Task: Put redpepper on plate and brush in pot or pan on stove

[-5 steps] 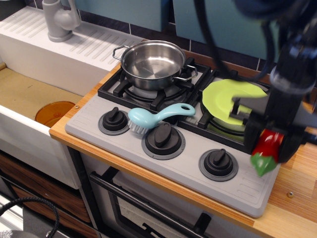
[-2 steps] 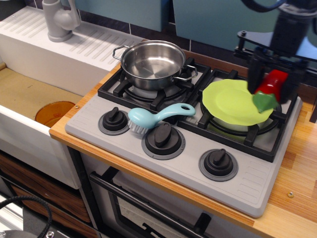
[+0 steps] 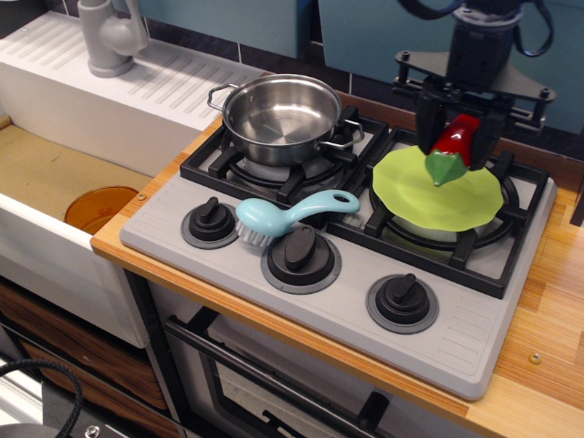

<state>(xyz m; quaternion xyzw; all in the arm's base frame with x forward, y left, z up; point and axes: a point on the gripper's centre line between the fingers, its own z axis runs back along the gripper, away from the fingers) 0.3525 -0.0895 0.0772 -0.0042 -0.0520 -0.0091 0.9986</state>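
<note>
My gripper (image 3: 453, 135) is shut on the redpepper (image 3: 454, 143) and holds it, green stem down, just above the far part of the lime-green plate (image 3: 438, 193). The plate lies on the right burner of the grey stove (image 3: 356, 301). The light blue brush (image 3: 292, 215) lies on the stove between the left and middle knobs, bristles to the left. The steel pot (image 3: 281, 117) stands empty on the left burner.
A white sink (image 3: 55, 182) with an orange bowl in it lies left of the stove, with a grey tap (image 3: 108, 35) behind it. Wooden counter (image 3: 547, 301) runs along the right. Three black knobs line the stove front. An oven door sits below.
My gripper has carried the redpepper from the stove's right front edge back and to the left, to above the far part of the plate. The brush and pot have not moved.
</note>
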